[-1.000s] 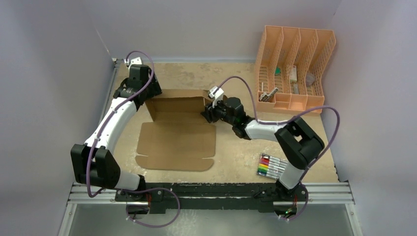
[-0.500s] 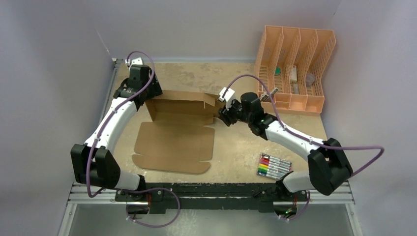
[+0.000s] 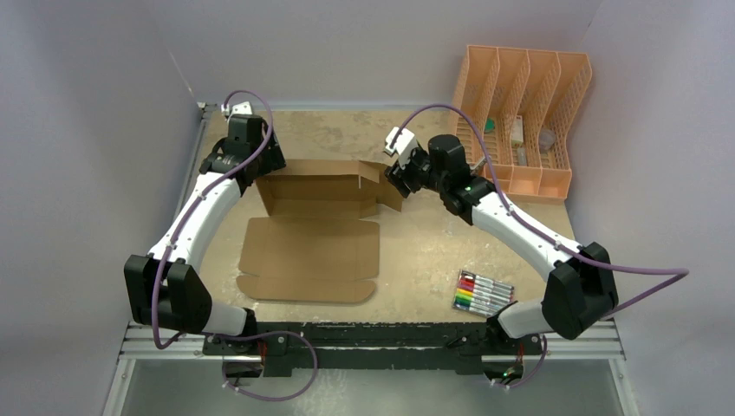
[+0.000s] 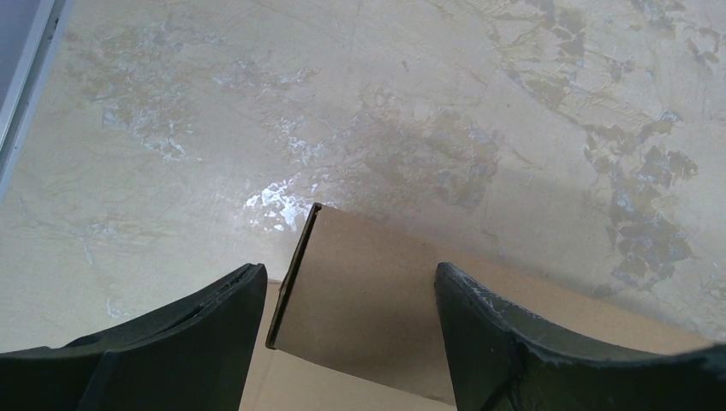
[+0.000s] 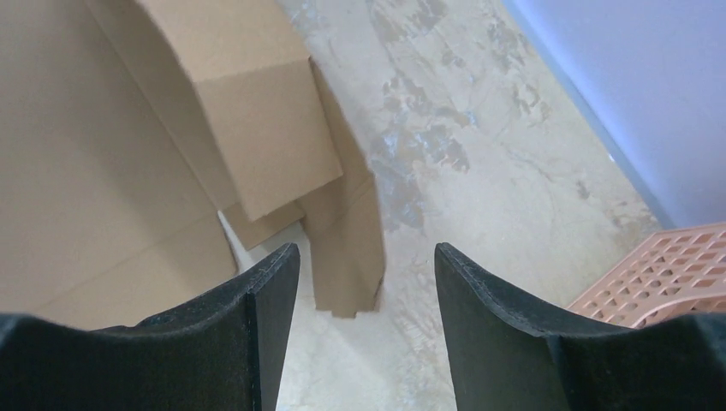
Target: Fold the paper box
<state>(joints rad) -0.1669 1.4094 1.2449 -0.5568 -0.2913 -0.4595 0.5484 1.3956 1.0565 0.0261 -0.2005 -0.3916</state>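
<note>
The paper box [image 3: 308, 260] is brown cardboard, partly folded: a flat panel lies in front and a back wall [image 3: 316, 186] stands behind it. My left gripper [image 3: 257, 173] is at the back left corner. In the left wrist view it [image 4: 347, 300] is open, with a raised cardboard flap [image 4: 377, 282] between the fingers. My right gripper [image 3: 392, 178] hovers at the back right corner. In the right wrist view it [image 5: 366, 282] is open and empty, above a bent side flap [image 5: 347, 248] and the raised wall [image 5: 257, 128].
A peach slotted organizer [image 3: 520, 121] with small items stands at the back right. A pack of coloured markers [image 3: 479, 293] lies at the front right. Walls close in on the left and back. A metal rail [image 3: 373, 338] runs along the near edge.
My right gripper has drawn back from the box's right side toward the far right corner and risen. The right side flap now hangs loose outward. The left arm has not moved.
</note>
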